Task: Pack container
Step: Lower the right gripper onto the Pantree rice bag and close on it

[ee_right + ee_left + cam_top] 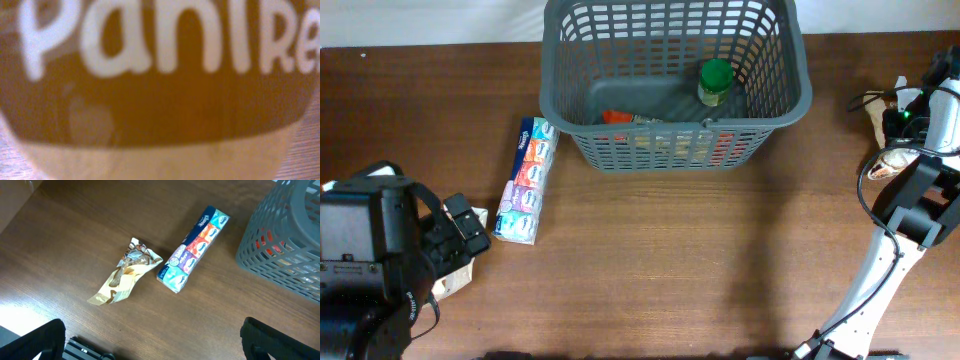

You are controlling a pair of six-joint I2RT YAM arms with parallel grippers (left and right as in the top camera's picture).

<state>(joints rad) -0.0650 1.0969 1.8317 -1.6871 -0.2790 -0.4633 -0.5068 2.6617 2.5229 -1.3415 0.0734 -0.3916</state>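
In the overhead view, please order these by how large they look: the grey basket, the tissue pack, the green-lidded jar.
1. grey basket, by far the largest.
2. tissue pack.
3. green-lidded jar, seen from above inside the basket, so its height is hidden.

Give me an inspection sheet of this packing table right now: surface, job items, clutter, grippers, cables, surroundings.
Surface: brown wooden table, no spills seen.
Job's things: grey basket holds a green-lidded jar and a red item; tissue pack, gold wrapper and brown packet lie outside it.
Clutter: nothing seen.
Grippers: left gripper open above the table; right gripper at the brown packet, jaws hidden.
Cables: black cable loops near the right gripper.
Surroundings: pale strip beyond the table's far edge.
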